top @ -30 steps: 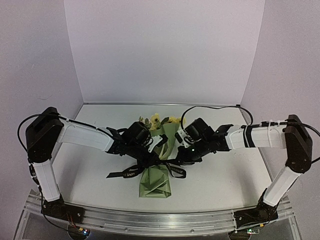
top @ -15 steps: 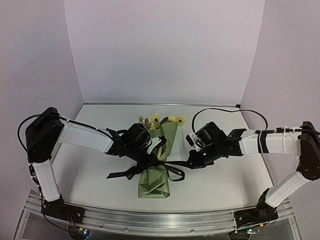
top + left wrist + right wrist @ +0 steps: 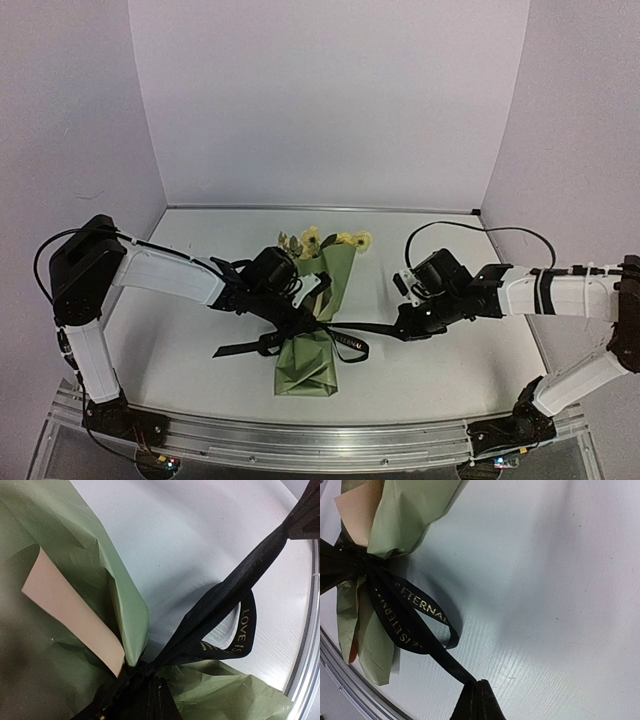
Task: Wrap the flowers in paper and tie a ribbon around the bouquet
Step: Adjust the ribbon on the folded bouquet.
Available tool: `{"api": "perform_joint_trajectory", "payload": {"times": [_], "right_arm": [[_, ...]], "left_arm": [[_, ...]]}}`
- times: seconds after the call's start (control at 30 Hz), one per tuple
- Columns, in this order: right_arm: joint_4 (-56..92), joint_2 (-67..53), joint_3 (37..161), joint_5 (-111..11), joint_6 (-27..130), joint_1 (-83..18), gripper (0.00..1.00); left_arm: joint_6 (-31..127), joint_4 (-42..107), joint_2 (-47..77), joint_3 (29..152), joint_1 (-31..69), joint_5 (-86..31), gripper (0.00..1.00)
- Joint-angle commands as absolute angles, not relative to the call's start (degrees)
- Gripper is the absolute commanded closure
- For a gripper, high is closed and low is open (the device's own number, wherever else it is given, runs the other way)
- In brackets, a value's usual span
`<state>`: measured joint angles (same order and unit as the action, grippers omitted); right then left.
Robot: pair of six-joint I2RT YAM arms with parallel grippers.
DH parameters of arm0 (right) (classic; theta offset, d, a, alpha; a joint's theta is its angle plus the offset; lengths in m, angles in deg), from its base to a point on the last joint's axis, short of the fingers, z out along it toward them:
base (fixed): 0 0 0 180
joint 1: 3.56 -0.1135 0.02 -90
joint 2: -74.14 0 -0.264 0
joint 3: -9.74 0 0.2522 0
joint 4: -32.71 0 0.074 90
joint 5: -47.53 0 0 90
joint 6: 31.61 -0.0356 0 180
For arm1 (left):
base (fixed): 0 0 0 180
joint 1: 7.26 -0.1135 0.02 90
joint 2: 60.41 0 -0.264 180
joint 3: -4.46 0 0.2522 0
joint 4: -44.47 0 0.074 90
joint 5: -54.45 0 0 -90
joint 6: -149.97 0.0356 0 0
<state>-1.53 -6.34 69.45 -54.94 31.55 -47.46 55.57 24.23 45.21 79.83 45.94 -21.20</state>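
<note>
- Ribbon point(image 3: 372, 327) is held taut by the right gripper point(image 3: 476, 686), fingers clenched on it.
- Ribbon is gripped at the bouquet point(image 3: 312, 362) waist by the clenched left gripper point(image 3: 297, 316).

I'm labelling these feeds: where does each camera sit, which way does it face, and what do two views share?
Top external: above, behind the bases, facing down at the table; both arms show, bouquet between them.
Left wrist: on the left gripper, facing down at paper and ribbon knot; its fingers barely show.
Right wrist: on the right gripper, facing across the table toward the knot; its fingers pinch the ribbon.
Shared: both wrist views show the lettered ribbon loop.
</note>
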Motion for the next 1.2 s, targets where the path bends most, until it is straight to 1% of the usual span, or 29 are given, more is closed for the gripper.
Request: {"api": "perform_joint_trajectory", "payload": {"times": [0.0, 0.37, 0.43, 0.5, 0.53, 0.6, 0.67, 0.7, 0.77, 0.8, 0.87, 0.97, 1.03, 1.17], "right_arm": [[-4.6, -3.5, 67.8, -51.5, 32.6, -45.9, 1.00], [-6.1, -4.2, 69.7, -53.0, 33.5, -44.4, 1.00], [-6.6, -5.6, 71.8, -55.2, 33.7, -44.4, 1.00], [-6.7, -7.0, 73.6, -56.7, 33.2, -44.4, 1.00], [-6.9, -7.7, 74.5, -57.3, 32.9, -44.3, 0.99], [-7.7, -8.7, 75.9, -58.1, 32.5, -44.4, 0.93], [-8.2, -8.9, 76.6, -58.2, 32.2, -44.4, 0.86], [-8.5, -8.9, 76.7, -58.2, 32.1, -44.4, 0.83], [-9.4, -8.5, 76.8, -57.4, 32.3, -44.3, 0.70], [-9.6, -8.3, 76.6, -56.8, 32.3, -44.4, 0.64], [-10.1, -7.5, 76.2, -55.8, 32.6, -44.3, 0.56], [-11.0, -6.5, 76.1, -55.3, 32.5, -44.4, 0.50], [-11.6, -6.1, 76.4, -56.0, 31.3, -44.6, 0.50], [-14.1, -7.6, 78.9, -54.9, 30.0, -48.8, 0.51]], "left_arm": [[56.2, 20.1, 43.4, 78.0, 44.6, -24.5, 1.00], [55.4, 21.0, 42.2, 78.2, 44.6, -22.9, 1.00], [54.8, 21.4, 41.5, 78.4, 44.6, -22.4, 0.96], [53.6, 22.0, 40.1, 78.9, 44.6, -22.5, 0.84], [52.9, 22.6, 38.8, 79.0, 44.6, -22.8, 0.74], [51.1, 24.1, 35.6, 78.9, 44.7, -23.9, 0.54], [48.6, 24.7, 32.5, 78.9, 44.6, -25.4, 0.42], [47.5, 24.7, 31.1, 78.8, 44.6, -27.0, 0.38], [44.7, 24.3, 28.1, 77.6, 44.5, -30.5, 0.34], [42.8, 23.2, 26.6, 77.3, 44.4, -33.1, 0.33], [38.5, 20.0, 24.7, 76.4, 44.1, -38.4, 0.31], [31.0, 14.3, 22.2, 74.3, 43.1, -42.4, 0.34], [27.6, 11.6, 21.1, 71.8, 42.8, -42.6, 0.39], [20.3, 9.9, 18.8, 65.4, 42.2, -41.2, 0.41]]}}
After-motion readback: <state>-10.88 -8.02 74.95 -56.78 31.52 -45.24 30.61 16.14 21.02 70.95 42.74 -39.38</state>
